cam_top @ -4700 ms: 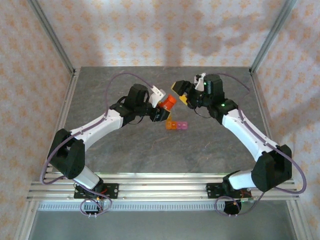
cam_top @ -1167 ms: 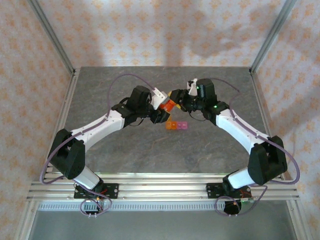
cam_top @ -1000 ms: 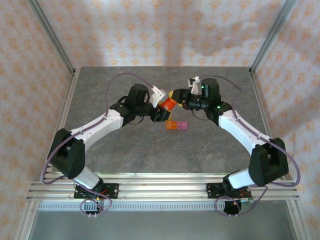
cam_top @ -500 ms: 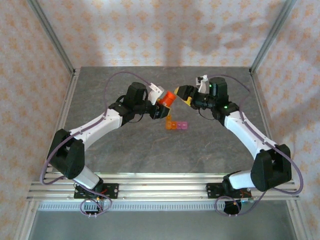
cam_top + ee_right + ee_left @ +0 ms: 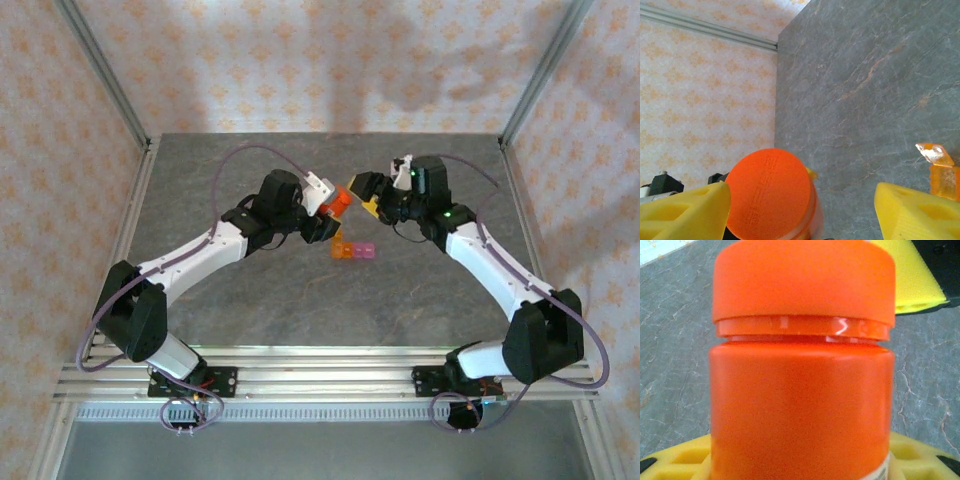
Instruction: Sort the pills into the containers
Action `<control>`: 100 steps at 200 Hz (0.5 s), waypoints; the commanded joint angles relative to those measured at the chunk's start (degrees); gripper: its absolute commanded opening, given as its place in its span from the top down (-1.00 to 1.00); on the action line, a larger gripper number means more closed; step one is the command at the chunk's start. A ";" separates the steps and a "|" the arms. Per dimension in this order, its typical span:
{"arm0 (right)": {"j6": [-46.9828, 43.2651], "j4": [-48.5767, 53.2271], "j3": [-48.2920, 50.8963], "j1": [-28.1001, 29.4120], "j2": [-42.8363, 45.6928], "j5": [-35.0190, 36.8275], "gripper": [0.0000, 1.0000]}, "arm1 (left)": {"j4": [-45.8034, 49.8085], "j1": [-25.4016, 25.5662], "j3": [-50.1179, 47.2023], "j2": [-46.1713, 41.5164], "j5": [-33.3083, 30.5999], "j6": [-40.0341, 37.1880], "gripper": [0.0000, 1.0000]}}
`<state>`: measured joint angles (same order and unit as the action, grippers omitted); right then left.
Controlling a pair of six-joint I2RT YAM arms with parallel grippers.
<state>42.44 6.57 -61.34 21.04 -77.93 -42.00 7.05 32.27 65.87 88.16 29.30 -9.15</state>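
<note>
Since a second ago, the right gripper (image 5: 365, 197) has come off the orange bottle (image 5: 800, 390) and drawn back toward 3 o'clock. Its jaws now stand wide apart, and the lid (image 5: 771, 192) sits just before them, apparently untouched, though the wrist view leaves that unsure. Meanwhile the left gripper (image 5: 328, 214) stays clamped on the bottle, holding it above the tabletop (image 5: 250, 300) with the lid on and facing the right gripper. The containers (image 5: 353, 251) lie flat on the tabletop at about 5 o'clock from the bottle in the overhead view, a short strip of cells with orange at the left end and pink at the right.
</note>
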 commanded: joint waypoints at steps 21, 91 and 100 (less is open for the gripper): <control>0.69 -0.65 -2.85 2.10 -0.25 1.53 -0.48 | 0.13 0.90 2.51 0.08 -1.08 -1.31 1.00; 1.09 -1.94 -3.26 3.95 -2.68 1.33 -0.34 | 0.02 1.36 2.65 0.43 -0.85 -1.07 1.00; 1.07 -2.10 -3.00 3.96 -2.79 1.30 -0.25 | -0.10 1.30 2.67 0.43 -0.90 -1.01 1.00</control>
<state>43.59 6.31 -63.02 24.14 -79.92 -41.19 8.05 33.04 66.06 88.33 29.06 -9.13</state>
